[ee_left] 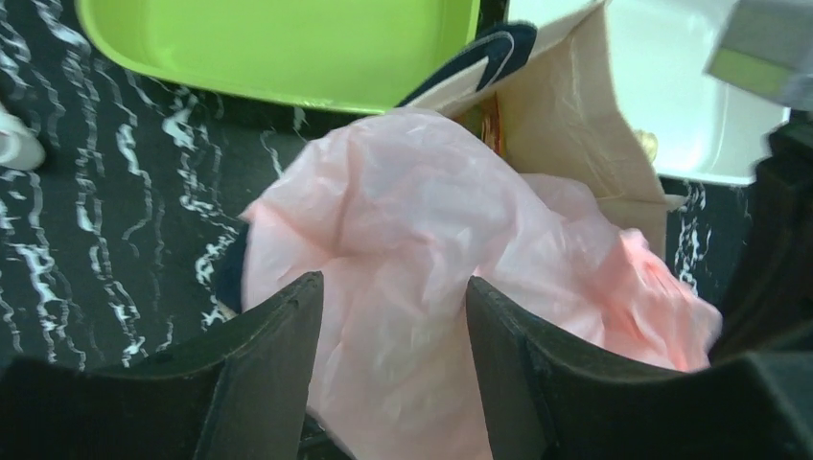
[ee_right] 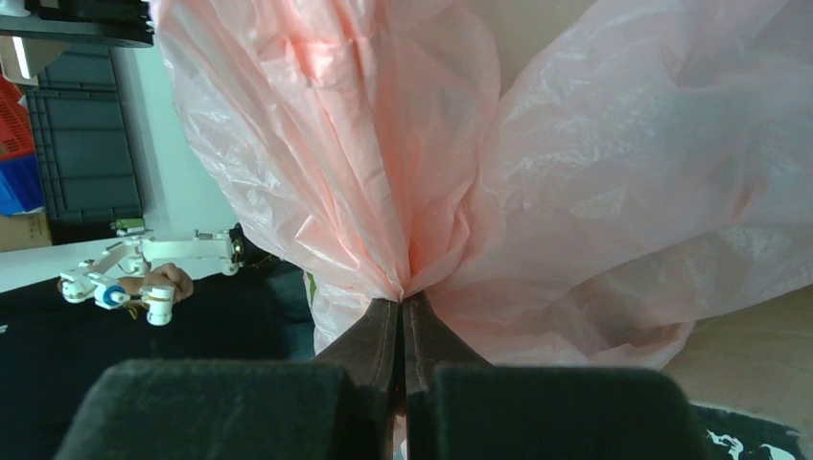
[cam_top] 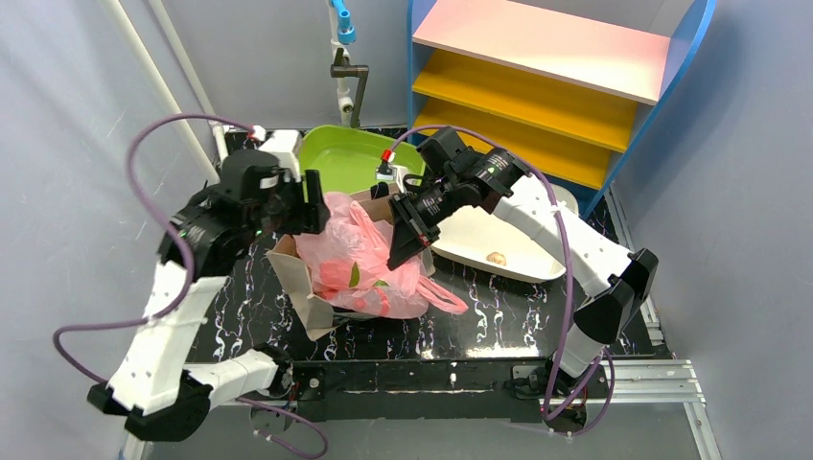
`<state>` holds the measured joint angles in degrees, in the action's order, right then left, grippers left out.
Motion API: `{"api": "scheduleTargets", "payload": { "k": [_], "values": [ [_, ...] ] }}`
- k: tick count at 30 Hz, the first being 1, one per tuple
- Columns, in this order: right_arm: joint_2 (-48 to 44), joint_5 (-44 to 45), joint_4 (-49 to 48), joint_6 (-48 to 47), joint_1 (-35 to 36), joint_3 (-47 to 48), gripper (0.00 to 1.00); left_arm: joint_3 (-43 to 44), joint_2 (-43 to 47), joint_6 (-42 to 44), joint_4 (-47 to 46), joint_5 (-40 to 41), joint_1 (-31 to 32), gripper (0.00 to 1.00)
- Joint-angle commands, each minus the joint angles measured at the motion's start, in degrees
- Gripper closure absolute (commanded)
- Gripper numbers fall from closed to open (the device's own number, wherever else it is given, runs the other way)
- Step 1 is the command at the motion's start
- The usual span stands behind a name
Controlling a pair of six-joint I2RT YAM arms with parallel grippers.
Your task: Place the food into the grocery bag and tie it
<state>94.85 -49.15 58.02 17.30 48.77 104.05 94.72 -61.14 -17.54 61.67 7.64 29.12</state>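
Grey walls close off the left, and below them a black table (cam_top: 249, 297) veined with white runs across in front of me. My left gripper (cam_top: 312, 203) hangs over the left end of the grocery bag (cam_top: 360, 259). Its two dark fingers (ee_left: 273, 369) stand apart at a middling width, and a bulge of pink plastic fills the gap between them. I cannot tell whether either pad touches the film. Just behind that hand sits a lime-green tray (cam_top: 350, 158).

The grocery bag is near the middle of the table, a crumpled pink mound sitting inside an open beige tote (cam_top: 299, 280) whose sides stand up around it. One loop of the bag trails toward the right across the black surface. Two small green patches (cam_top: 355, 276) show through the film near the front; I cannot make out what they are.

My right gripper (cam_top: 403, 251) slants down onto the bag's upper right side. Its fingers are pressed together on a gathered pinch of the plastic, and from the wrist view the pink film fans out above the tips in two folds.

Further right a white tray (cam_top: 479, 235) lies partly under that arm, with one small brownish piece (cam_top: 496, 258) on it. Behind it, against the wall, stands a blue-framed shelf unit (cam_top: 556, 86) with pink and yellow boards.
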Motion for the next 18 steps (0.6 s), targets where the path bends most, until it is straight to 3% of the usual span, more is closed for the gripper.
{"api": "scheduleTargets", "payload": {
  "k": [1,6,11,15,18],
  "values": [
    [-0.23,1.00,2.70,-1.45,-0.13,3.51,0.99,-6.78,-2.36,0.38,-6.24,-7.17,0.23,0.48],
    [0.51,8.07,-0.12,4.31,-1.97,7.20,0.99,-13.48,-1.45,-1.72,-7.50,-12.61,0.23,0.60],
    [0.50,15.28,-13.72,16.64,-3.10,7.06,0.99,-25.32,5.56,-4.01,-8.53,-15.00,0.23,0.66],
    [6.64,24.92,-15.97,27.78,-2.95,7.91,0.99,-29.64,6.63,-4.61,-6.53,-15.32,0.24,0.66],
    [16.05,28.83,-10.94,28.35,-1.81,12.91,0.99,-29.52,6.38,-4.61,-4.12,-13.38,0.23,0.65]
  ]
}}
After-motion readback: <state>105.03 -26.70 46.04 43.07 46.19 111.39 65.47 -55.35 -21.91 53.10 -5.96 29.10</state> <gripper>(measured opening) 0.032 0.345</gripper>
